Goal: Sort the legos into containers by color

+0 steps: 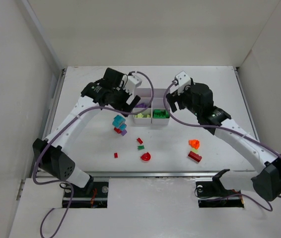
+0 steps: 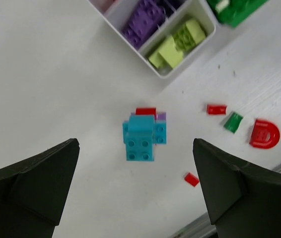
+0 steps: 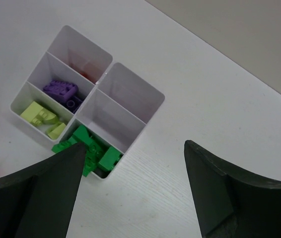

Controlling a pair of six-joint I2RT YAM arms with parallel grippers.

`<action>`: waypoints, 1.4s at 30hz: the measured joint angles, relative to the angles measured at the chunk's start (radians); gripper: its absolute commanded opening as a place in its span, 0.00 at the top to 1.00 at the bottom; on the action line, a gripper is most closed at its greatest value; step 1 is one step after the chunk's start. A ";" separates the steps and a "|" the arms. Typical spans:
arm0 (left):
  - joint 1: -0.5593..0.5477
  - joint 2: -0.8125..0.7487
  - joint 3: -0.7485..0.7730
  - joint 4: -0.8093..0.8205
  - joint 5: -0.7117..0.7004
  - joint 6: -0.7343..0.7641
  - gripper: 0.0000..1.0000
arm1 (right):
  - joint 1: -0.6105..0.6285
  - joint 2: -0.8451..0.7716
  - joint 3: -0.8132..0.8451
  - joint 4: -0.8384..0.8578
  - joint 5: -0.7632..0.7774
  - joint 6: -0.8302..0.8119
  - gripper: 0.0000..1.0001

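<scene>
Containers (image 1: 159,105): long axis runs near-to-far.

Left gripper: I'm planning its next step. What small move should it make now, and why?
Probably lower the left gripper onto the cyan brick cluster: its jaws stand open and empty, and the cluster lies unsorted right below them, outside the tray.

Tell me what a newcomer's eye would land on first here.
The white tray toward the far middle of the table stands out first. It holds purple bricks, yellow-green bricks and green bricks, each colour in its own compartment. Next comes the cyan brick cluster, loose beside the tray, with small red pieces scattered nearer the front edge.
</scene>
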 measured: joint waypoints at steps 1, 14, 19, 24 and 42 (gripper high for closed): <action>0.001 -0.006 -0.036 -0.008 0.000 0.010 0.04 | 0.008 -0.002 0.000 -0.001 -0.001 0.000 0.14; 0.025 -0.103 -0.225 0.021 -0.099 0.028 0.01 | 0.099 -0.050 0.000 -0.118 -0.022 0.098 0.00; 0.047 -0.313 -0.368 0.144 -0.203 -0.025 0.03 | 0.174 -0.040 -0.008 -0.201 -0.016 0.174 0.00; 0.131 -0.414 -0.416 0.248 -0.339 -0.138 0.06 | 0.295 0.024 -0.005 -0.241 0.047 0.253 0.00; 0.514 -0.486 -0.458 0.319 -0.460 -0.370 0.07 | 0.366 0.177 0.115 -0.340 0.459 0.449 0.00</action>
